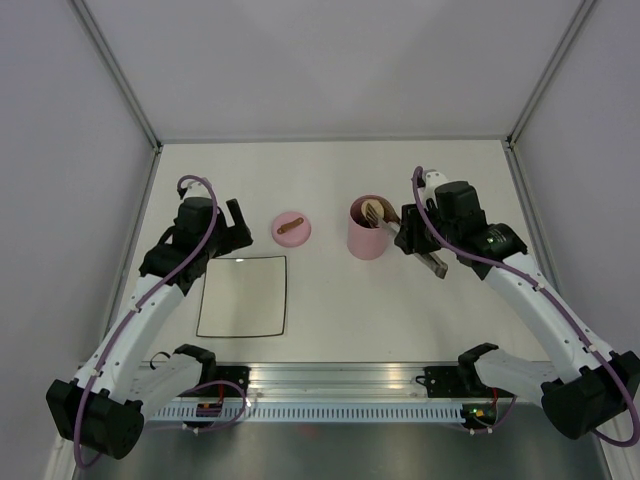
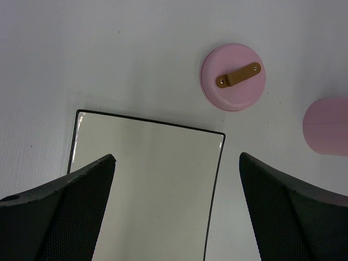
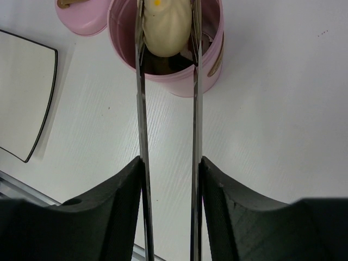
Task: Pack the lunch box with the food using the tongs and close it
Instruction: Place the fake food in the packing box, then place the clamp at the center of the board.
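Tongs [image 3: 142, 136] tips cropped; beige ball [image 3: 166, 30] at lunch box [image 3: 163, 84] mouth.

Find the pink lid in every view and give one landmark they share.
Top external: lid near centre, left of the lunch box.
Left wrist: lid upper right, beyond the white plate.
Right wrist: lid cropped at the top-left corner.
Shared landmark: the white plate, in all three views.

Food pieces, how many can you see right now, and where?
1. A rounded beige piece sits between the long silver metal tongs at the pink cylindrical cup's mouth. Dark shapes beneath it may be more pieces, hidden. The flat white square plate holds none.
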